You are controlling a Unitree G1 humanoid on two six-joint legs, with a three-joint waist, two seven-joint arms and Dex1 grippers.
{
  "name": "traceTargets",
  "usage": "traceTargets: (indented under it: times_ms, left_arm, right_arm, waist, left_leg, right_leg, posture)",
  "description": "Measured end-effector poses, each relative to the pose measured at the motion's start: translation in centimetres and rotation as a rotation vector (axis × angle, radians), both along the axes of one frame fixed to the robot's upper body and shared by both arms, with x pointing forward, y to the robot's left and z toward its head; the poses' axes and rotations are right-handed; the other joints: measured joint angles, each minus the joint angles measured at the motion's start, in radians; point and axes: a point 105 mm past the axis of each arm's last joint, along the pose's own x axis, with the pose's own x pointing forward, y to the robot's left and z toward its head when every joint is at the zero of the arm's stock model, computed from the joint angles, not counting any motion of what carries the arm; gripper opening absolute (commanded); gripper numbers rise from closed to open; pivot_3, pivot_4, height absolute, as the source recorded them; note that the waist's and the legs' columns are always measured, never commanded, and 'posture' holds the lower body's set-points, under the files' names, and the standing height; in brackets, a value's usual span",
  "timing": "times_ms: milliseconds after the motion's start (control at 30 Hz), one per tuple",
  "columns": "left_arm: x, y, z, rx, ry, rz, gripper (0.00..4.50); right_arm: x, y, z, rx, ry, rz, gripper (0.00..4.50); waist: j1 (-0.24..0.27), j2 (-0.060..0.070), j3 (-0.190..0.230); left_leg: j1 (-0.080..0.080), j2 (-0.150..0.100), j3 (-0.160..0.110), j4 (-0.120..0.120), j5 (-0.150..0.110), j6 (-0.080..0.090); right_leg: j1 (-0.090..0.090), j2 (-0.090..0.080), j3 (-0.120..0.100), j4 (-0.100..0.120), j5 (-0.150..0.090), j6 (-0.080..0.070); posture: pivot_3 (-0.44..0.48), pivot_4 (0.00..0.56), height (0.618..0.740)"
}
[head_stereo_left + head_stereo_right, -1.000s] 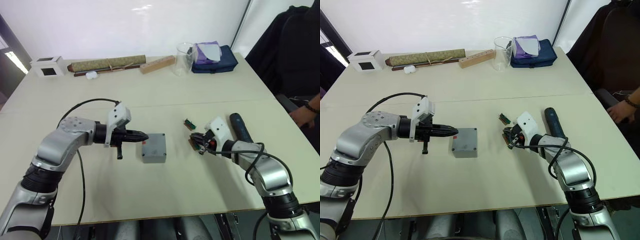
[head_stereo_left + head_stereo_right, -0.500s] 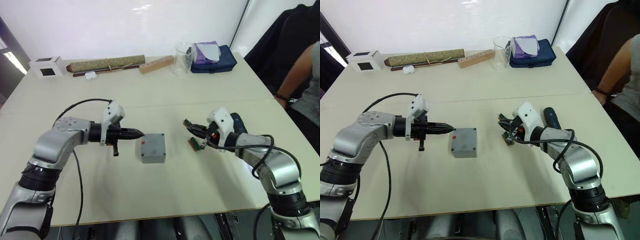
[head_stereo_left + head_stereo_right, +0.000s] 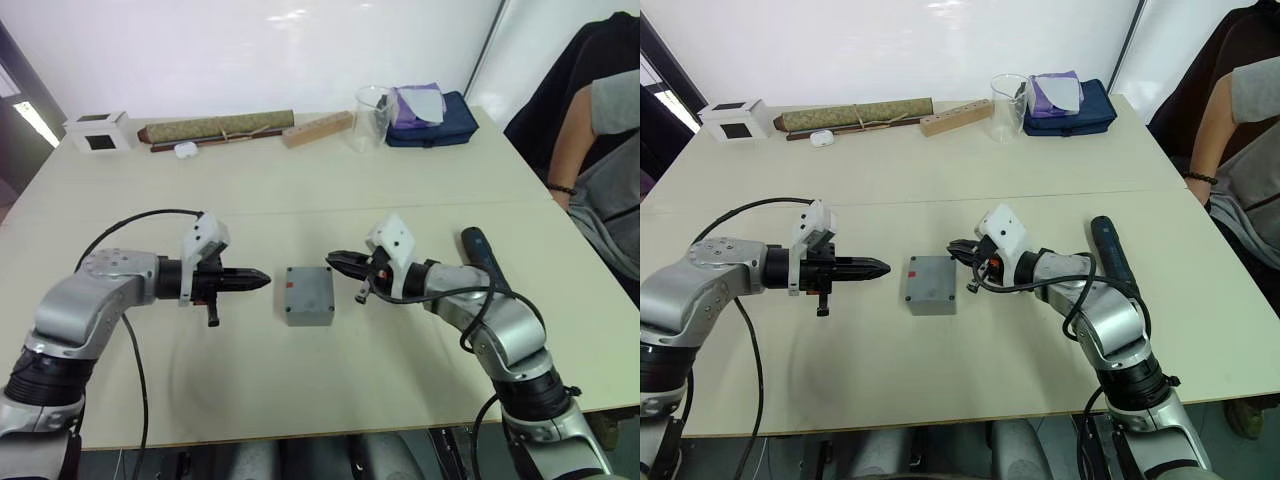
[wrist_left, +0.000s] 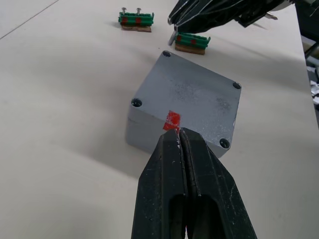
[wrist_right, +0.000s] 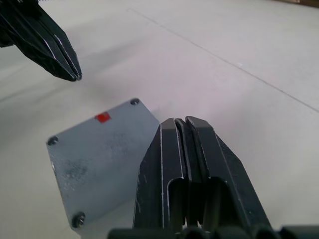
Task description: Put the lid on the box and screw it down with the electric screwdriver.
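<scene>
Currently the lid [image 3: 306, 289] sits flush on the box [image 3: 308, 312], mid-table, between both grippers. Left gripper [image 3: 262, 279]: fingers closed, empty, just beside the box. Right gripper [image 3: 333, 259]: closed on a small screw. Next, set the screw into a corner hole; the electric screwdriver [image 3: 485, 258] lies well right; avoid nudging the lid. Lid: grey, red mark, corner holes.

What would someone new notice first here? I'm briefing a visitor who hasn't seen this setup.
Probably the small grey square box mid-table, its flat grey lid with a red mark already on it. The left gripper and right gripper, both shut, point at it from opposite sides without touching. The long dark blue electric screwdriver lies unused on the table beyond the right arm.
</scene>
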Motion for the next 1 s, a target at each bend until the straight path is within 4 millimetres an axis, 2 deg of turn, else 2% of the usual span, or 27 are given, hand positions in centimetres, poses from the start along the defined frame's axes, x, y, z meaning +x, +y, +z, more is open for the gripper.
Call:
traceTargets:
  times_ms: [1000]
  left_arm:
    - [0.31,0.04,-0.26,-0.005,-0.008,0.014,0.0]
  right_arm:
    - [0.12,0.57,-0.28,-0.004,0.007,0.02,0.06]
  waist:
    - [-0.001,0.0,0.0]
  left_leg:
    - [0.0,0.0,0.0,0.0,0.0,0.0]
  right_leg:
    - [0.0,0.0,0.0,0.0,0.0,0.0]
  posture:
    - [0.0,0.15,0.74]
